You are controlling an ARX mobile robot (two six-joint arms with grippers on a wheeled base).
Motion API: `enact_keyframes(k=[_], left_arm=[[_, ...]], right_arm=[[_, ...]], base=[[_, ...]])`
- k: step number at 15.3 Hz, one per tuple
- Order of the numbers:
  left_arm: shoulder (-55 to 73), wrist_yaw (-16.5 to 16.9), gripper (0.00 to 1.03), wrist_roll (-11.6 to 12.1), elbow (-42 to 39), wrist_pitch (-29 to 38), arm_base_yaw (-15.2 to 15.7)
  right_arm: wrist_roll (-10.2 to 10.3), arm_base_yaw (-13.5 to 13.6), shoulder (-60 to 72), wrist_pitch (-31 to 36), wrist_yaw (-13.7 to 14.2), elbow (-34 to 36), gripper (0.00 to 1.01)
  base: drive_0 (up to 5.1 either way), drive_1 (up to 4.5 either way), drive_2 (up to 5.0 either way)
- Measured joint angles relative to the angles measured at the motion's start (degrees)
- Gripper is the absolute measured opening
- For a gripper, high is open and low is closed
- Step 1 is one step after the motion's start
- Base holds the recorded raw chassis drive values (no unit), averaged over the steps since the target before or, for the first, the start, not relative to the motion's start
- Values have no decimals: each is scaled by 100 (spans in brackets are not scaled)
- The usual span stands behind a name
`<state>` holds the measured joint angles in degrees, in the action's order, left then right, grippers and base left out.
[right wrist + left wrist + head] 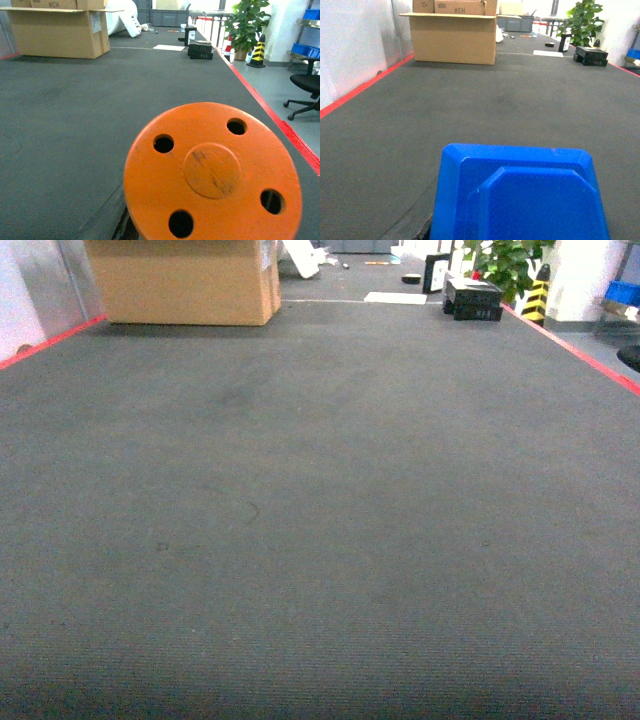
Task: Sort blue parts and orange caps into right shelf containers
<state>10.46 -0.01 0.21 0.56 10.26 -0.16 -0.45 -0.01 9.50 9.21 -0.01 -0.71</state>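
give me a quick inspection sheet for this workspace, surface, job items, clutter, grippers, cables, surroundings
surface: dark grey carpeted table top edged with red tape.
job's things: blue part close under the left wrist camera; orange cap with four holes close under the right wrist camera; blue shelf containers at far right.
clutter: open cardboard box far left; black cases far right.
grippers: only a bit of each in view; cannot tell how the parts are held.
cables: nothing seen.
surroundings: potted plant, striped cone, black office chair, blue bins on a rack.
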Motion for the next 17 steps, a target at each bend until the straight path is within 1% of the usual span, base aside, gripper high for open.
enact_keyframes(k=[1,2,3,4,5,13,17], left_arm=[[-92,0,44,0,0,-116,0],[-612,7,44,2,2,-909,0],[-999,0,44,-2,2,-1040,0],[-992,-17,44,0,39,-992,0],[-992,-9,44,-7,4,-1108,15],[-994,0,44,-7,4,-1067,15],[-994,-13,44,-9,4,-1064,22]], right_arm=[[2,0,-568,-863,-15,-4,45],[2,0,-920,-927,-4,-4,45],[2,0,-925,-916,0,-13,45],[2,0,-914,-992,-2,-4,45],[2,0,-922,-931,-2,-4,45],[2,0,-922,-957,-2,-4,45],[2,0,-922,-957,-4,-4,45]], base=[[0,0,0],[0,0,0],[0,0,0],[0,0,0],[0,0,0],[0,0,0],[-135,-135,-135]])
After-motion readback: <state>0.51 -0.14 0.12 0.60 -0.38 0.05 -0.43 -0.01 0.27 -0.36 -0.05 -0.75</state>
